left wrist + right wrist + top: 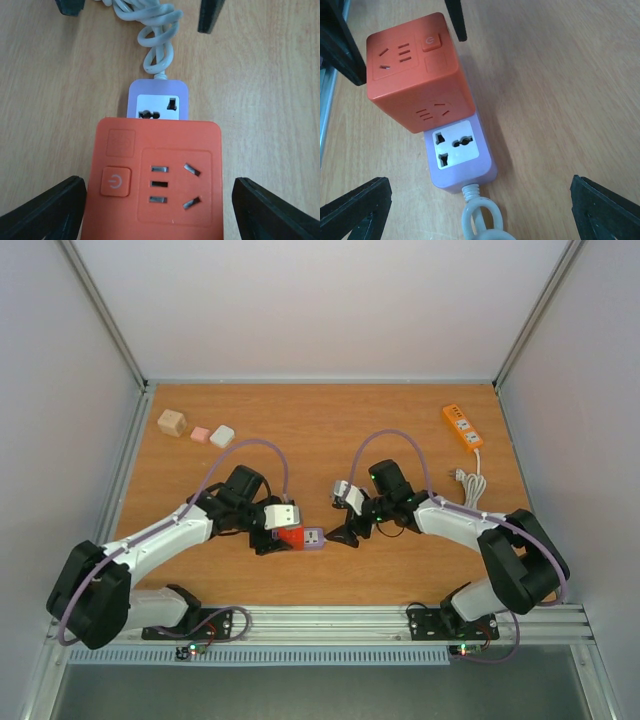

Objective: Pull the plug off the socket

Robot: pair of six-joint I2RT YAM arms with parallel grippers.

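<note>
Left gripper [160,212] gapes wide, its fingers flanking the orange plug cube [155,175] and clamping nothing. Right gripper [480,210], equally spread, is still just short of the purple socket [460,160]. The plug sits seated in the socket, mid-table. Far right lies an orange power strip [462,427]; far left, three small blocks [196,430].

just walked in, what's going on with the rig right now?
Both arms have open tools at one assembly mid-table: an orange cube plug adapter plugged into a purple socket block with a coiled white cord. The left tool straddles the orange cube, the right tool is still just short of the purple block. Neither has closed; nothing is pulled apart yet.
</note>
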